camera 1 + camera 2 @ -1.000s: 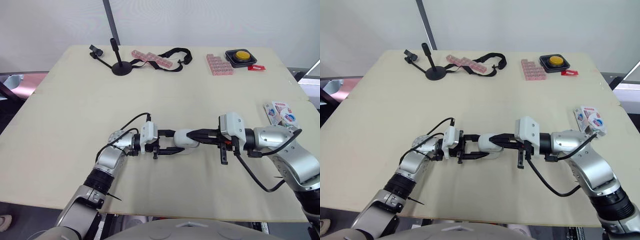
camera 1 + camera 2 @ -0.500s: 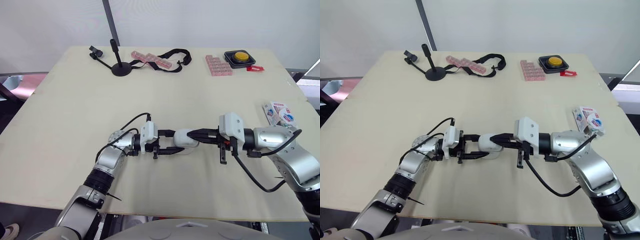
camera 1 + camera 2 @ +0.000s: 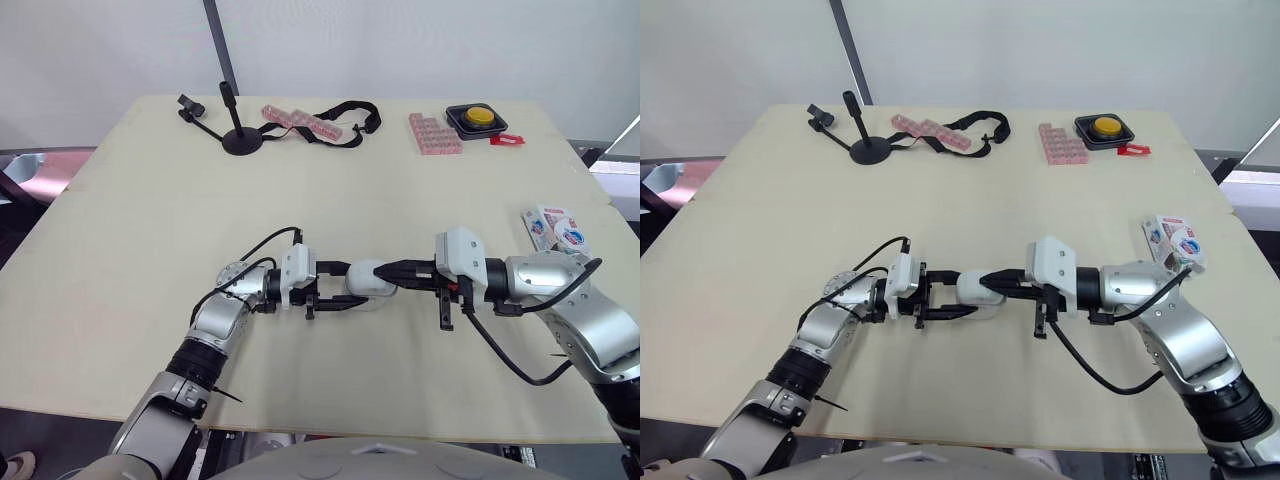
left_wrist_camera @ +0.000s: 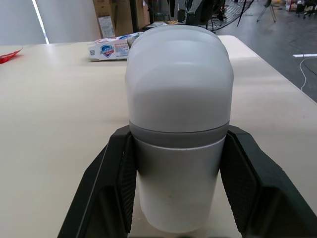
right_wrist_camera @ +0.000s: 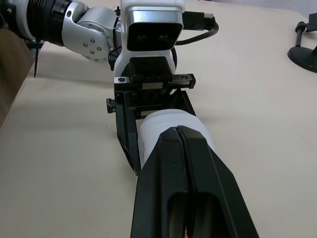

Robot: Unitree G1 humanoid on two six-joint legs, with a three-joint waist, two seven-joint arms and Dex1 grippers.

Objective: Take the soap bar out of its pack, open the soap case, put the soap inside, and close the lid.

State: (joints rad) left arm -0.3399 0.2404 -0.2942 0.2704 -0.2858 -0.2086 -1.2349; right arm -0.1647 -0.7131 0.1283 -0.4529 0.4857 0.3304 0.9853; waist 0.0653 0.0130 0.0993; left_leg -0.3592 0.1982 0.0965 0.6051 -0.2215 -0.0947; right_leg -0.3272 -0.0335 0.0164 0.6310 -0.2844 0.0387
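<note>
The white oval soap case (image 3: 368, 279) is held just above the table in the middle, near the front. My left gripper (image 3: 348, 286) is shut on it, one black finger (image 4: 111, 183) along each side of the case (image 4: 178, 114). From the right, my right gripper (image 3: 392, 270) reaches the case with its two fingers pressed together, shut, their tips (image 5: 179, 131) resting on the lid's top. The blue and white soap pack (image 3: 556, 226) lies flat near the table's right edge, beyond my right arm.
At the back of the table stand a small black stand (image 3: 238, 135), a black strap (image 3: 345, 108), two groups of pink blocks (image 3: 434, 133), and a yellow button in a black tray (image 3: 474, 115) with a red piece beside it.
</note>
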